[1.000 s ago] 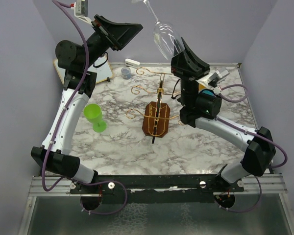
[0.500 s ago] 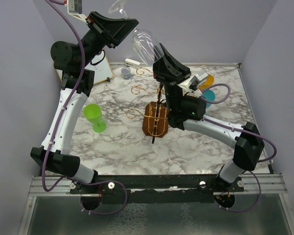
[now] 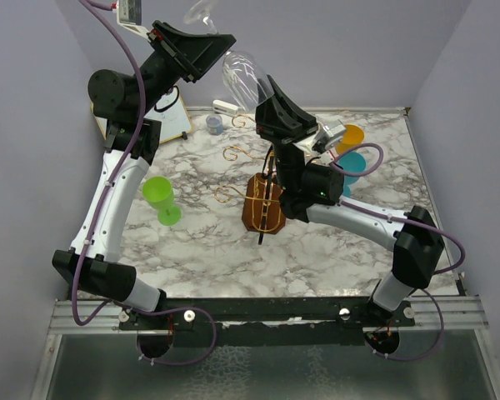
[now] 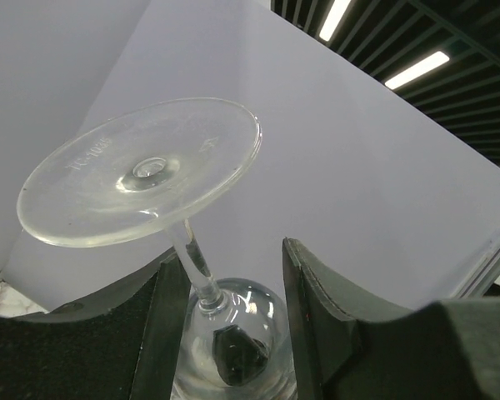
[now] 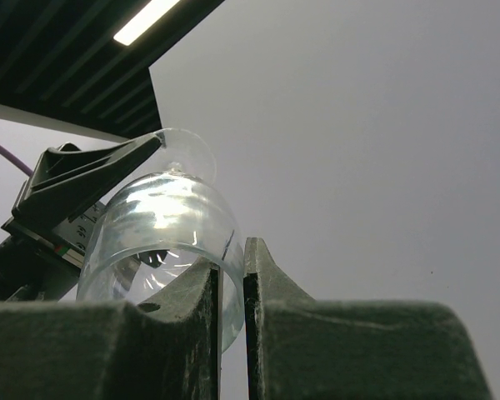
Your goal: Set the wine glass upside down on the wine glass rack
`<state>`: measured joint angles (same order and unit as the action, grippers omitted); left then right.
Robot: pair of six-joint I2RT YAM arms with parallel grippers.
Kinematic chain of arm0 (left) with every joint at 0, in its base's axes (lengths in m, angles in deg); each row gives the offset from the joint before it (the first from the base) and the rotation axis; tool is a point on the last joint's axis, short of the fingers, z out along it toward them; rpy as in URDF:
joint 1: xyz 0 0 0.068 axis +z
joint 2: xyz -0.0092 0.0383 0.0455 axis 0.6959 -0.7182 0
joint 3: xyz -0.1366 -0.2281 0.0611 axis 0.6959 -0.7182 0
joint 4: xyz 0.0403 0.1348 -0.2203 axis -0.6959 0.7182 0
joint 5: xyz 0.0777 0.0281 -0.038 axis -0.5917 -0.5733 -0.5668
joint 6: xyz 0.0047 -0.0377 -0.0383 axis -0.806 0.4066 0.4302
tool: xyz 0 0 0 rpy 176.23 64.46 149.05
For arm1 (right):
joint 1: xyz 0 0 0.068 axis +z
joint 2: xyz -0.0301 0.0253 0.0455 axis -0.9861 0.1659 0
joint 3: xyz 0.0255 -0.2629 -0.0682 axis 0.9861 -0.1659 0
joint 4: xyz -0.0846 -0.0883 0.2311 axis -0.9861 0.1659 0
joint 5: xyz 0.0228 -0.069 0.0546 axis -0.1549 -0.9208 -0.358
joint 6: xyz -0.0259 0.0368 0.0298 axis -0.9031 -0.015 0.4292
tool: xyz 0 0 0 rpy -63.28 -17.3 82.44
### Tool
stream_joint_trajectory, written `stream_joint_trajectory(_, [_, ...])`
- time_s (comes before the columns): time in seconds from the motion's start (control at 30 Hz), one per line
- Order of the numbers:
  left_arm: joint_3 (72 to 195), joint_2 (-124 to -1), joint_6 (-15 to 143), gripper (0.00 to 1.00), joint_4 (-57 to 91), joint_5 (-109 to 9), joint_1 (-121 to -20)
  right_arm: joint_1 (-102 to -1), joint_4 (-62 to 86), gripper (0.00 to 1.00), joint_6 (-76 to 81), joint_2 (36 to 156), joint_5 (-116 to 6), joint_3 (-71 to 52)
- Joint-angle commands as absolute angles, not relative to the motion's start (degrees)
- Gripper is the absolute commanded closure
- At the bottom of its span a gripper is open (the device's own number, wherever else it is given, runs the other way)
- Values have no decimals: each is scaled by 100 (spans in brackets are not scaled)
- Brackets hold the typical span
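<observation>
The clear wine glass (image 3: 240, 73) hangs in the air above the table's far side, tilted with its foot (image 3: 202, 12) up and to the left. My right gripper (image 3: 262, 83) is shut on the bowl's rim (image 5: 230, 275), one finger inside and one outside. My left gripper (image 3: 220, 42) is open around the stem (image 4: 190, 257). The stem lies against the left finger (image 4: 168, 317), with a gap to the other. The gold wire wine glass rack (image 3: 272, 158) stands on its brown base (image 3: 260, 208) below the right arm.
A green cup (image 3: 160, 198) stands at the left of the marble table (image 3: 192, 242). Orange (image 3: 351, 135) and teal (image 3: 356, 162) cups sit at the back right. A white board (image 3: 173, 122), a small grey cup (image 3: 214, 125) and a white object (image 3: 225, 107) lie at the back.
My right arm swung left with the glass and tipped its foot toward the left gripper. The stem now lies between the left jaws, which narrowed around it.
</observation>
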<state>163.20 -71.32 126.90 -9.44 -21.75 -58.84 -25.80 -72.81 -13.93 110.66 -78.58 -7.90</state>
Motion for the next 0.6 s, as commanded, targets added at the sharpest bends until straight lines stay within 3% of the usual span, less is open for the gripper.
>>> stream_joint_trajectory(0.0, [16321, -6949, 12778, 50, -1247, -2082, -5854, -2567, -8484, 99, -1783, 11107, -8157, -702])
stream_joint_trajectory(0.27, [16276, -6882, 12981, 71, -1151, -2167, -5746, -2561, -8428, 99, -1929, 11077, -8167, -688])
stream_joint_trajectory(0.33, [16310, -6877, 12996, 85, -1160, -2178, -5746, -2561, -8409, 99, -1916, 11093, -8145, -686])
stream_joint_trajectory(0.37, [16338, -6885, 13004, 96, -1155, -2179, -5746, -2565, -8403, 99, -1904, 11110, -8130, -694])
stream_joint_trajectory(0.4, [16368, -6890, 13017, 100, -1133, -2179, -5746, -2562, -8395, 99, -1881, 11125, -8105, -701])
stream_joint_trajectory(0.57, [16800, -6996, 12825, 100, -1123, -2170, -5737, -2559, -7886, 99, -1923, 11166, -7373, -612])
